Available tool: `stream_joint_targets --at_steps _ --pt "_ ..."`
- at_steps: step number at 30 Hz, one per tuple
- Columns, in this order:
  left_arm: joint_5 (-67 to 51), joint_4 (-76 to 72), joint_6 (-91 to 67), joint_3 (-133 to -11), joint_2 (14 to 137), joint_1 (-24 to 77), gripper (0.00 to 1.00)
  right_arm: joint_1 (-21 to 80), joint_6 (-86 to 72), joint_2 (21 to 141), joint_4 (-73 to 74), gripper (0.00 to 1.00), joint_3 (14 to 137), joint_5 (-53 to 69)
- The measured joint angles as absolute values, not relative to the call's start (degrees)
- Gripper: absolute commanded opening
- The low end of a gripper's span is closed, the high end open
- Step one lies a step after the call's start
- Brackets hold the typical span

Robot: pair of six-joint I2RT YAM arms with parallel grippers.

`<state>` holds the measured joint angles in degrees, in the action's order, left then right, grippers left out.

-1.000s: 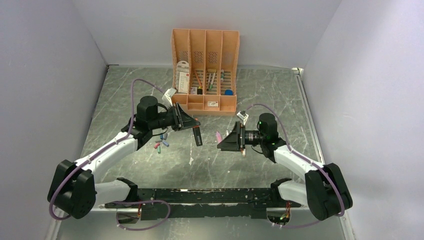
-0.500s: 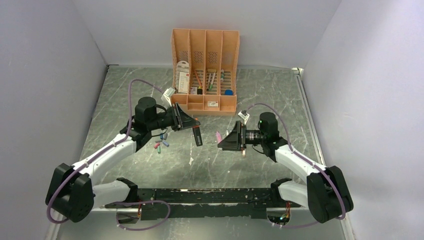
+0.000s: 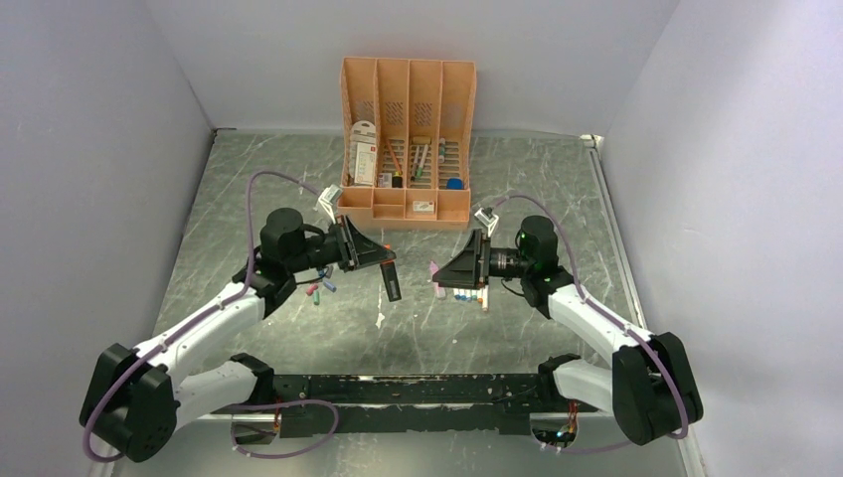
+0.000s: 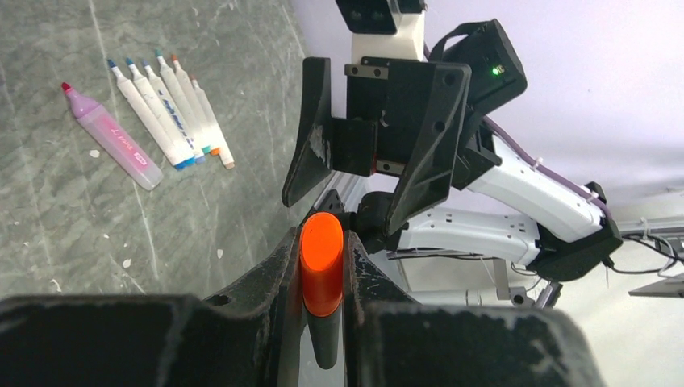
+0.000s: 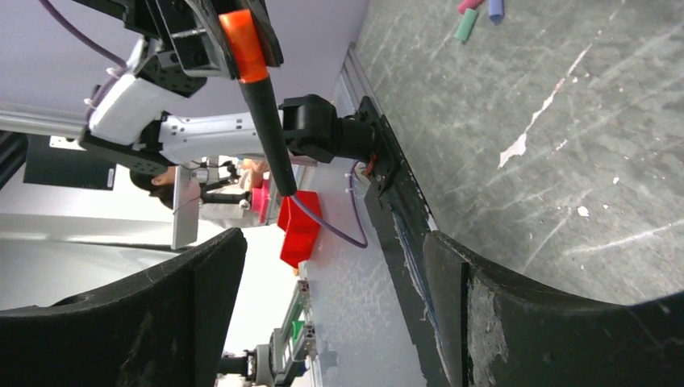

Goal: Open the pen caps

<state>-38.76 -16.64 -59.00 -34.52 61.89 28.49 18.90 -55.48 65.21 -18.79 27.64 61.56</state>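
Observation:
My left gripper (image 3: 375,256) is shut on the orange cap (image 4: 322,262) of a black marker (image 3: 392,282) and holds it above the table, body hanging down. The same cap (image 5: 242,44) and body (image 5: 271,137) show in the right wrist view. My right gripper (image 3: 440,270) is open and empty, facing the left one across a small gap; it also shows in the left wrist view (image 4: 376,189). Several uncapped slim white markers (image 4: 169,113) and a pink highlighter (image 4: 109,137) lie under it. Loose blue, pink and green caps (image 3: 318,287) lie below the left arm.
The peach desk organizer (image 3: 408,139) with pens and cards stands at the back centre. The grey walls close in left, right and behind. The black base rail (image 3: 418,390) runs along the near edge.
My left gripper has drawn slightly toward the near edge with the marker. My right gripper has lifted and edged toward it, uncovering the row of markers on the table.

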Motion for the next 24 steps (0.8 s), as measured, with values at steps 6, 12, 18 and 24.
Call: stream_joint_targets --at_steps 6,12,18,24 --pt "-38.76 -19.99 -60.93 -32.36 58.89 29.19 0.08 18.90 -60.49 65.52 -25.08 0.78 27.64 62.43" --pt "-38.48 -24.75 -63.57 -29.39 58.61 30.72 0.08 19.92 -65.41 68.03 -31.20 0.73 27.88 62.54" --pt "-37.39 -26.70 -63.96 -29.17 58.67 32.16 0.08 24.82 -66.89 69.87 -32.77 0.65 31.66 61.23" --pt "-36.40 -28.18 -64.10 -29.17 58.98 33.10 0.07 30.35 -67.18 71.13 -34.13 0.61 33.58 59.16"
